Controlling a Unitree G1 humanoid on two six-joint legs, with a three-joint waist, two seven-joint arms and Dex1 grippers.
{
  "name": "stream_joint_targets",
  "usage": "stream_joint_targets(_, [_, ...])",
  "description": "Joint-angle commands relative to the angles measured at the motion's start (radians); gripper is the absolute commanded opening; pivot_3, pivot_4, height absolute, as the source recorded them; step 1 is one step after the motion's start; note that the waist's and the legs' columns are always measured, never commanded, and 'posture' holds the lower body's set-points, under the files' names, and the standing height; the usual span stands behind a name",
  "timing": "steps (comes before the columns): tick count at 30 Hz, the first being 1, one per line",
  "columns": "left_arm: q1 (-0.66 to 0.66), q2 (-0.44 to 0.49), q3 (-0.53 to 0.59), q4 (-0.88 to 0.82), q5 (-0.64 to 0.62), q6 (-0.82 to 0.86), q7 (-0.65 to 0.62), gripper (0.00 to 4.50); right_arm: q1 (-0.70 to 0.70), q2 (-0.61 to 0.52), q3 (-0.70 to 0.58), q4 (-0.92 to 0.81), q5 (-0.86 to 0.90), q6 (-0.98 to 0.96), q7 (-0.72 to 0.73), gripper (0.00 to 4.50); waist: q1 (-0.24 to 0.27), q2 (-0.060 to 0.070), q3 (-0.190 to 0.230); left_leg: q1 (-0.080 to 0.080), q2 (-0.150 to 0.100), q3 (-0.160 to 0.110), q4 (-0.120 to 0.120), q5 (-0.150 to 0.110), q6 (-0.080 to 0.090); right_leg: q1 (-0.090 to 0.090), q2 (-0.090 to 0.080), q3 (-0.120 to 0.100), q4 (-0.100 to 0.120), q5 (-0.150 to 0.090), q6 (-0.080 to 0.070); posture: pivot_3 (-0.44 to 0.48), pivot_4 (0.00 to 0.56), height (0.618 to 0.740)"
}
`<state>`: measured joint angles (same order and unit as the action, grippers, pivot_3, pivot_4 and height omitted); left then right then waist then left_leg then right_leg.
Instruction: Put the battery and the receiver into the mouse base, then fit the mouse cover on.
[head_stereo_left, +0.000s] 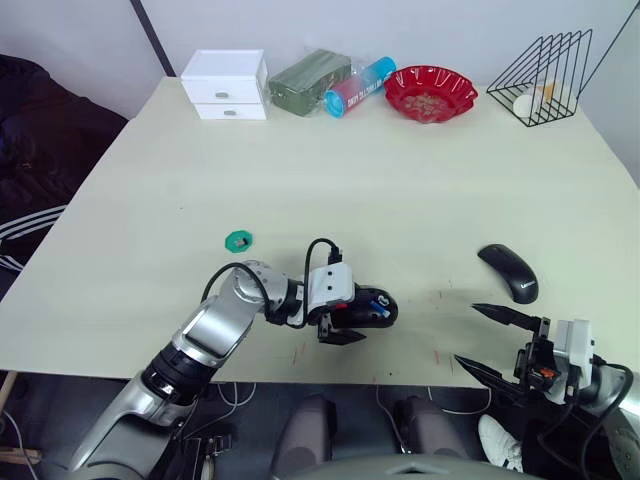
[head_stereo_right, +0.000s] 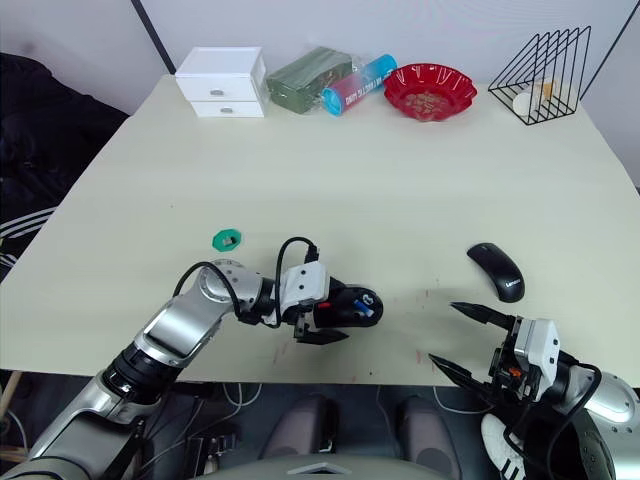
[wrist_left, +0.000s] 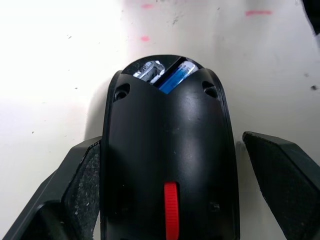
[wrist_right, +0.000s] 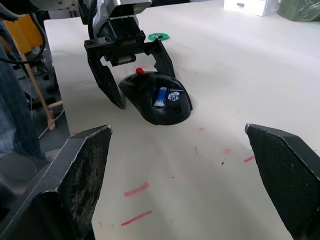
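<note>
The black mouse base (head_stereo_left: 365, 305) lies near the table's front edge, its red wheel toward my left wrist. The blue battery (wrist_left: 177, 75) sits in its compartment, with a small silvery patch (wrist_left: 149, 70) beside it. My left gripper (head_stereo_left: 350, 320) is open and straddles the base; one finger (wrist_left: 82, 172) rests against its side, the other stands apart. To the right, the smooth black mouse cover (head_stereo_left: 508, 272) lies on the table. My right gripper (head_stereo_left: 467, 333) hovers open and empty at the front edge, just short of the cover.
A green ring (head_stereo_left: 238, 240) lies left of the base. Along the far edge stand a white drawer box (head_stereo_left: 226, 84), a green pack (head_stereo_left: 310, 80), a blue-pink tube (head_stereo_left: 360, 86), a red bowl (head_stereo_left: 430, 92) and a wire rack (head_stereo_left: 545, 75).
</note>
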<state>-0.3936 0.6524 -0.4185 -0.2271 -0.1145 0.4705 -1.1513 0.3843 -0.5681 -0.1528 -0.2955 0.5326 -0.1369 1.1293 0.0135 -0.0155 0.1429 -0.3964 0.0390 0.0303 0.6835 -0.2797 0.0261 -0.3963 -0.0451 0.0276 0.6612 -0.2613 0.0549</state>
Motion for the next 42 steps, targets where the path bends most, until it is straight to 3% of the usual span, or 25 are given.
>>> stream_joint_targets(1, [0.004, 0.026, 0.065, -0.042, -0.058, -0.032, -0.033, 4.43, -0.009, 0.014, -0.005, -0.006, 0.019, -0.030, 0.009, 4.50, -0.001, 0.000, 0.000, 0.000, 0.000, 0.000, 0.000, 0.000, 0.000, 0.000, 0.000, 0.000, 0.000, 0.000, 0.000, 0.000, 0.150, 0.740])
stream_joint_targets(16, [0.069, 0.063, 0.368, 0.047, -0.281, -0.069, -0.050, 4.43, -0.044, 0.059, -0.006, 0.037, 0.060, -0.082, 0.072, 4.50, -0.001, 0.002, 0.004, 0.000, 0.000, 0.000, 0.000, 0.000, 0.000, 0.000, 0.000, 0.000, 0.001, 0.000, 0.000, 0.000, 0.150, 0.740])
stream_joint_targets(20, [0.110, 0.060, 0.529, 0.133, -0.344, -0.069, 0.013, 4.43, -0.066, 0.087, 0.003, 0.037, 0.078, -0.084, 0.071, 4.50, -0.001, 0.002, 0.005, 0.000, 0.001, 0.000, 0.000, 0.000, 0.000, 0.000, 0.000, -0.001, 0.001, 0.000, 0.000, 0.000, 0.150, 0.740])
stream_joint_targets(26, [0.098, 0.069, 0.644, 0.285, -0.321, -0.104, 0.123, 4.43, -0.082, 0.109, 0.018, 0.047, 0.059, -0.098, 0.065, 4.50, -0.001, 0.001, 0.005, 0.000, 0.001, 0.000, 0.000, 0.000, 0.000, 0.000, 0.000, -0.001, 0.001, 0.000, 0.000, 0.000, 0.150, 0.740])
stream_joint_targets(34, [0.003, 0.145, 0.640, 0.537, -0.278, -0.193, 0.042, 4.43, -0.104, 0.112, 0.042, 0.062, 0.049, -0.106, 0.069, 4.50, -0.001, 0.000, 0.006, 0.000, 0.000, 0.001, 0.000, 0.000, 0.000, 0.000, 0.000, -0.002, 0.001, 0.000, 0.000, 0.000, 0.150, 0.740])
stream_joint_targets(42, [-0.241, 0.192, 0.536, 1.011, -0.143, -0.502, -0.191, 4.43, -0.141, 0.117, 0.058, 0.081, 0.041, -0.107, 0.066, 4.50, 0.000, -0.001, 0.007, -0.001, 0.000, 0.005, 0.000, 0.000, 0.000, 0.000, 0.000, -0.003, 0.001, 0.000, 0.000, 0.000, 0.150, 0.740])
